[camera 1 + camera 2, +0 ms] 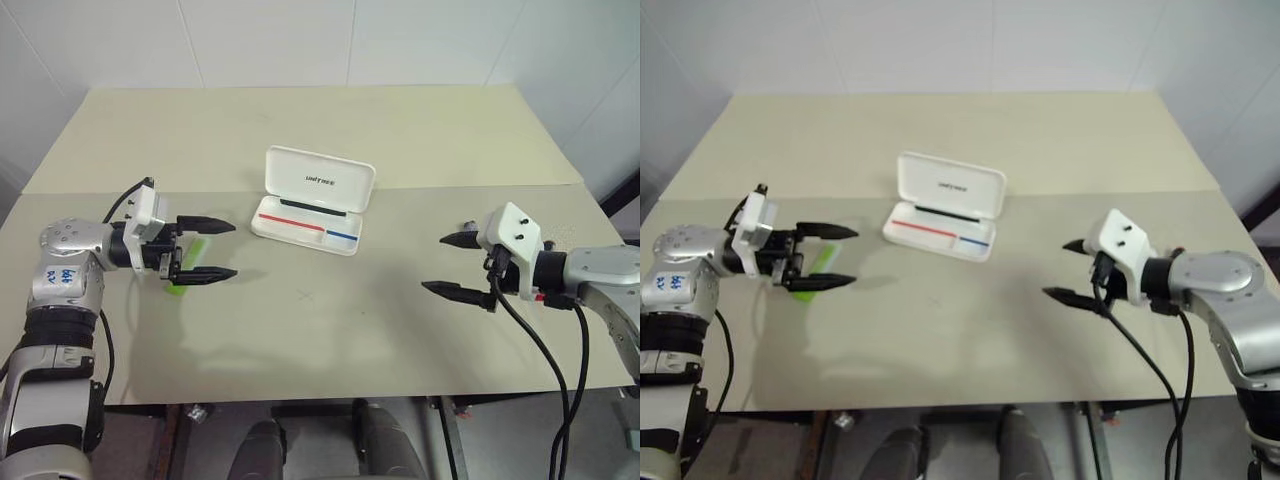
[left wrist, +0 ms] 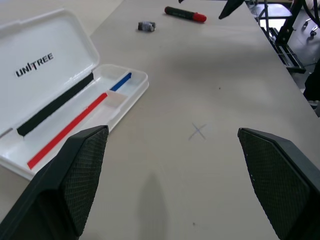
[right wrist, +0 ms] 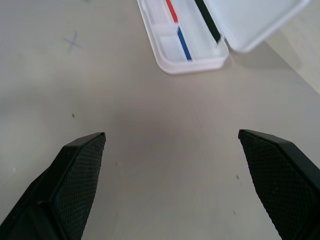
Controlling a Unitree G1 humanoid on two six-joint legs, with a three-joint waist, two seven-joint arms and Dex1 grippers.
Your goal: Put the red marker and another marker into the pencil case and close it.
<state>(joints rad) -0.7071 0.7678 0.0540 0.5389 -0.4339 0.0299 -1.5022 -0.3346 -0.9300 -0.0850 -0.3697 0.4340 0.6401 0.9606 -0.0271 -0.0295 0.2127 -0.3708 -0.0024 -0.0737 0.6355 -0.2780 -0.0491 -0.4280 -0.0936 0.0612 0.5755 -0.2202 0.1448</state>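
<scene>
Left gripper [image 1: 205, 249] hovers over the table [image 1: 300, 330] at its left side, fingers spread wide, nothing held, pointing toward the middle of the table. Right gripper [image 1: 448, 264] hovers at the right side, also spread wide and empty, pointing back toward the left one.

1 pencil case [image 1: 312, 200], white, sits between them toward the far side, lid up on its far hinge, long axis running left-right with a slight skew. Tray has 1 red stripe and 1 blue stripe end to end; a black strip runs along the hinge side. Nothing loose is visible in the tray.

1 green marker [image 1: 189, 265] lies on the table under the left gripper's fingers, long axis running near-to-far, tilted slightly; partly hidden by the fingers, not touched as far as visible.

1 red marker [image 2: 185, 14] lies flat on the table near the right gripper's fingertip in the left wrist view, red cap end pointing away from the case. 1 small grey object [image 2: 146, 26] sits near it, too small to identify.
</scene>
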